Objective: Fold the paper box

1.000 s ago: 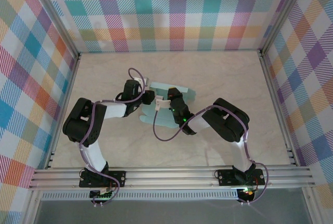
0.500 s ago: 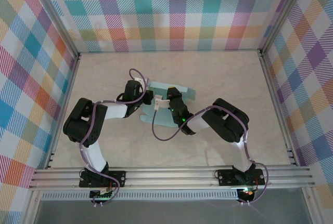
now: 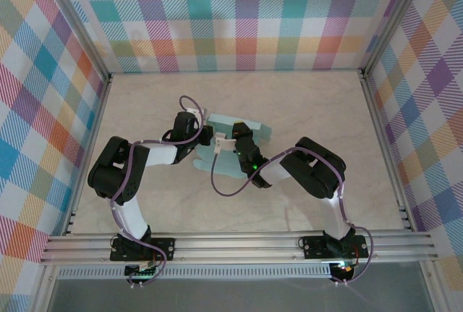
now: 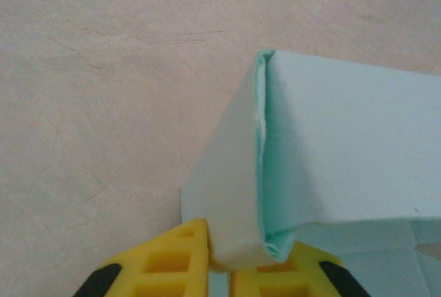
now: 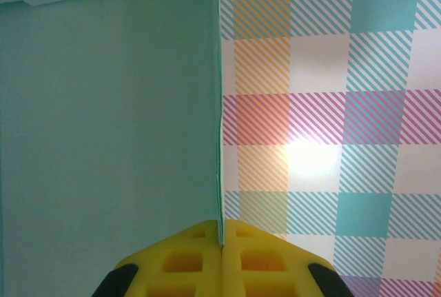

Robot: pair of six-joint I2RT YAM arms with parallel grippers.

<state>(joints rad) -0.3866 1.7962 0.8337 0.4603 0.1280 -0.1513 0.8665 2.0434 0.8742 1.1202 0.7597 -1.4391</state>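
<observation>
The paper box (image 3: 251,127) is a pale mint-teal card sheet, partly folded, lying mid-table between both arms. In the left wrist view my left gripper (image 4: 231,264) is shut on a doubled, folded-over edge of the paper box (image 4: 344,152), with the yellow fingers (image 4: 165,259) pinching the fold from both sides. My right gripper (image 5: 222,240) is shut on a thin upright edge of the paper box (image 5: 110,118), whose panel stands on edge. From above, the left gripper (image 3: 205,135) and right gripper (image 3: 230,141) meet close together over the card, hiding its middle.
The marbled beige tabletop (image 3: 325,102) is ringed by plaid walls (image 3: 239,15) at the back and both sides. An aluminium rail (image 3: 239,243) carrying the arm bases runs along the near edge. A purple cable (image 3: 217,185) loops below the right wrist.
My left gripper's jaws have closed onto the folded edge of the card. The right wrist has stayed still, and the card's far flap has hardly moved.
</observation>
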